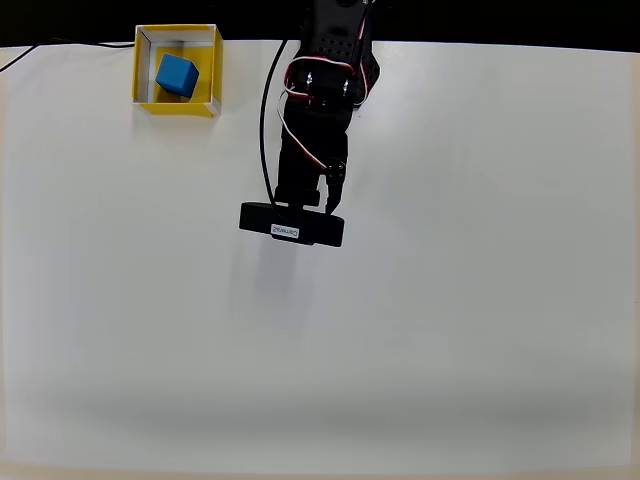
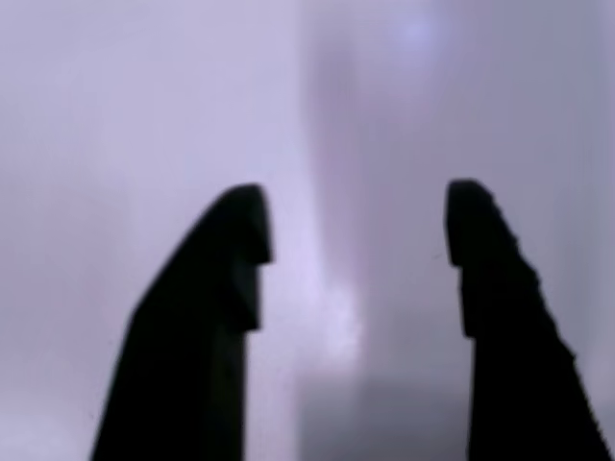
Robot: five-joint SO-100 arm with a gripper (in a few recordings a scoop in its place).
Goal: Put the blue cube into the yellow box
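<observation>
The blue cube (image 1: pixel 177 76) sits inside the yellow box (image 1: pixel 210 66), which stands at the table's far left edge in the overhead view. My black arm reaches down from the top centre, well to the right of the box. A black camera bar at the wrist covers most of the gripper (image 1: pixel 300 222) from above. In the wrist view the gripper (image 2: pixel 357 226) is open, its two dark fingers (image 2: pixel 216 288) standing wide apart over blurred pale table, with nothing between them.
The white table (image 1: pixel 450 300) stretches wide around the arm. A black cable (image 1: pixel 40 47) runs along the back edge at top left, beside the box. Red and white wires loop off the arm's upper part.
</observation>
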